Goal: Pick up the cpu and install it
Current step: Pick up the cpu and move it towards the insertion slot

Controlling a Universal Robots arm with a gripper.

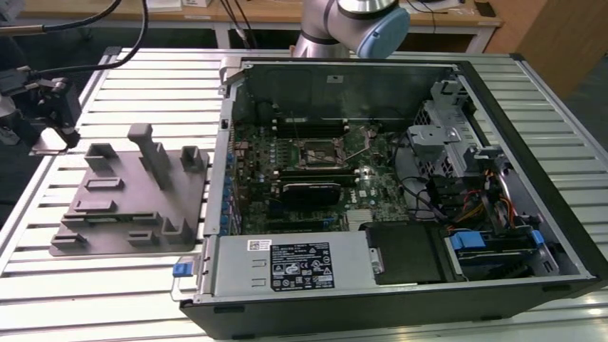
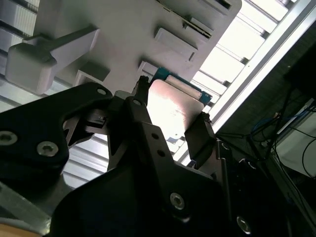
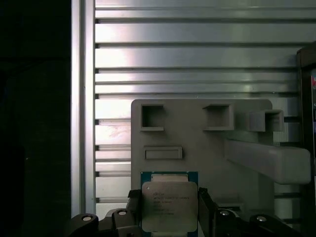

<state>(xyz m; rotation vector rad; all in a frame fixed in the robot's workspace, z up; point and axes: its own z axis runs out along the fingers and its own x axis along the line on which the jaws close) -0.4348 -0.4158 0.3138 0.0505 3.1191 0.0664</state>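
Here's the cpu point(image 3: 169, 206) in the claw, silvery top plate facing the first wrist view, a strip of green board peeking out along one edge. The gripper point(image 3: 169, 212) is clenched on it, with a dark finger point(image 3: 204, 210) pressed to each of two opposite thin edges. That keeps the pads off the flat faces (wise, I'd judge, for a chip this delicate). In the second wrist view the cpu point(image 2: 174, 106) shows as a bright plate wedged between the two jaws. Beyond it sits the grey tray point(image 3: 197, 133), and the chip looks to hang clear of the tray's rim rather than rest in a pocket. In the exterior view the gripper point(image 1: 50, 125) hovers just off the tray's side on the exterior view's left, over the slatted table point(image 1: 114, 285). The open computer case point(image 1: 399, 178) lies on the tray's opposite side, its socket point(image 1: 317, 151) well apart from the tray
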